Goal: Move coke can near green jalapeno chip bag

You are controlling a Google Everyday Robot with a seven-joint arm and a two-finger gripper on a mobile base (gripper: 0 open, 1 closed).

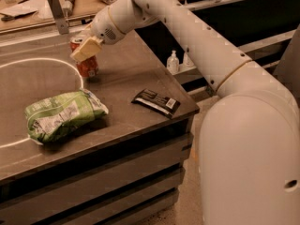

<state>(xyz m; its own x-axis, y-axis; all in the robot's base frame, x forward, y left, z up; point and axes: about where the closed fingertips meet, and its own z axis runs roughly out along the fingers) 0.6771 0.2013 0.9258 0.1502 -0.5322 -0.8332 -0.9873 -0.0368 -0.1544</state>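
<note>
Pincer (85, 48) clamped around the upper part of the upright coke can (88, 68), out from the far edge of the surface (133, 71); whether the can's base touches the surface cannot be told. Green jalapeno chip bag (61, 115) lies toward the front edge, apart from the can. A black wrapper (156, 101) lies near the front right corner.
</note>
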